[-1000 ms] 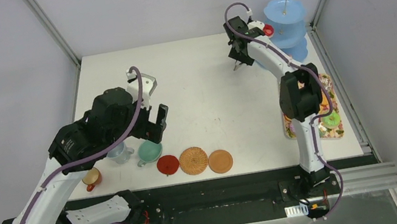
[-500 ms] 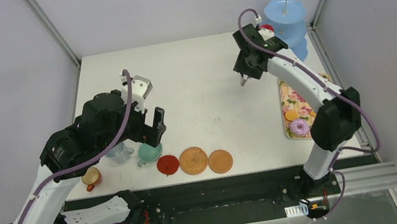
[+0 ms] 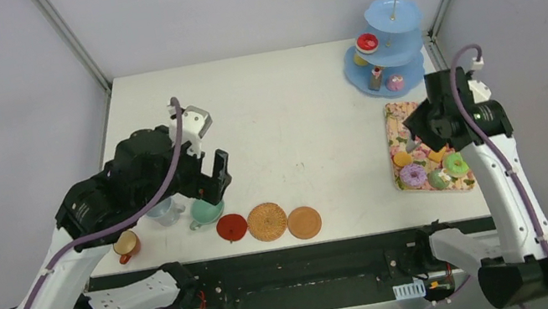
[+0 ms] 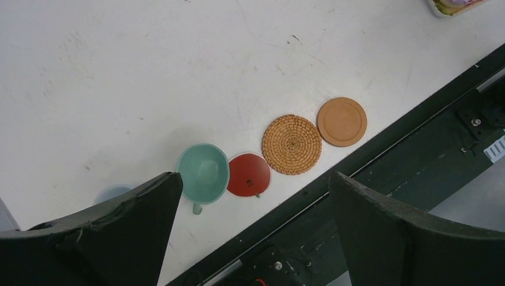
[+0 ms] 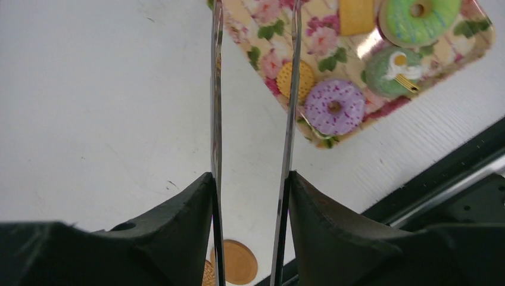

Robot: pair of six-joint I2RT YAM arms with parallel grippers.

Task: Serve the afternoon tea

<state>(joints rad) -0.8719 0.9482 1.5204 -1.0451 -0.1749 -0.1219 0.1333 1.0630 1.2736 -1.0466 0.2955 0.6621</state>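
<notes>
The orange cup (image 3: 127, 246), grey-blue cup (image 3: 164, 212) and mint green cup (image 3: 205, 211) stand near the front left. Beside them lie a red coaster (image 3: 231, 226), a woven coaster (image 3: 267, 221) and a brown coaster (image 3: 304, 222). My left gripper (image 3: 202, 154) hovers open and empty above the cups; its wrist view shows the mint cup (image 4: 203, 172). The light-blue stand (image 3: 391, 18) at the back right carries a red donut (image 3: 366, 42) and other small pieces. My right gripper (image 3: 427, 127) is shut on the metal tongs (image 5: 290, 89) above the floral tray (image 3: 389, 115). The tong tips are out of view.
The tray holds a purple donut (image 5: 334, 107), a green donut (image 5: 418, 13), a mint pastry (image 5: 387, 62) and biscuits (image 5: 296, 78). The table's black front edge (image 3: 313, 250) runs just below the coasters. Metal frame posts stand at the back corners.
My right arm has swung from beside the stand toward the front and right to above the floral tray, tongs still in its grip. My left arm shifted slightly, then stayed above the cups.
</notes>
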